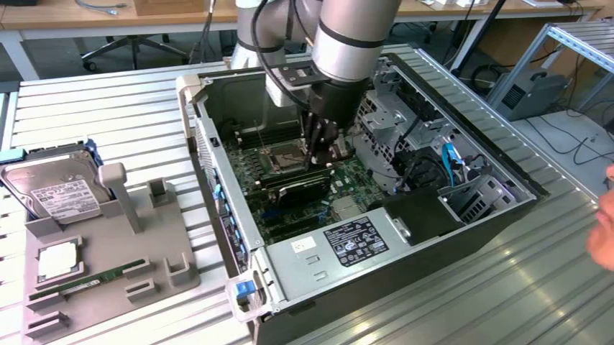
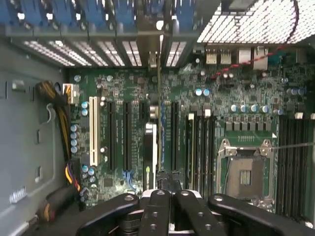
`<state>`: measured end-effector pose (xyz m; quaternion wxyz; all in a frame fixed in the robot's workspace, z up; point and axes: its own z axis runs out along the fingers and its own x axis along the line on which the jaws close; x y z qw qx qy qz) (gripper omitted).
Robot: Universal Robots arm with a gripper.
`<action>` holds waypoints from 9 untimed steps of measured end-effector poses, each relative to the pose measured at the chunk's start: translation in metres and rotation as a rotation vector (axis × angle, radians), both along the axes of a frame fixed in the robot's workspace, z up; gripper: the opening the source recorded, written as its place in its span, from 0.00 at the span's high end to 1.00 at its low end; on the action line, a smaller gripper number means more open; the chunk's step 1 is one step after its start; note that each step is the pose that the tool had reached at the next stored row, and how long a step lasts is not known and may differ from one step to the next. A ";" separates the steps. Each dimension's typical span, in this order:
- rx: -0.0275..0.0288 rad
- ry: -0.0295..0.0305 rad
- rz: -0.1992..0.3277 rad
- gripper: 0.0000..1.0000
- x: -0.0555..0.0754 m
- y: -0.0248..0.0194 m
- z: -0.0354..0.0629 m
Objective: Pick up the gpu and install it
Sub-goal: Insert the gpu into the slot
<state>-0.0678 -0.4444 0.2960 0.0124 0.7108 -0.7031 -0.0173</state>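
The gpu point(image 1: 292, 188) is a thin black card standing on edge on the green motherboard point(image 1: 341, 183) inside the open computer case point(image 1: 287, 251). In the wrist view the gpu point(image 2: 156, 142) shows edge-on, upright in a slot among the long black expansion slots. My gripper point(image 1: 321, 159) hangs straight down just above the card's near end, beside the CPU socket point(image 1: 285, 157). The black fingers point(image 2: 158, 211) are shut together over the card's upper edge, and nothing shows between them. Whether they touch the card I cannot tell.
A grey holder point(image 1: 106, 266) at the exterior view's left carries a silver hard drive point(image 1: 60, 192), a green memory stick point(image 1: 86, 282) and a processor chip point(image 1: 57, 259). The case walls, drive cage point(image 1: 393, 115) and power supply point(image 1: 355, 241) hem in the arm. A person's hand point(image 1: 605, 237) is at the right edge.
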 end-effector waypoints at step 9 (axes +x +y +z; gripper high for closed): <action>0.0000 0.0344 0.003 0.89 0.025 0.0000 -0.0006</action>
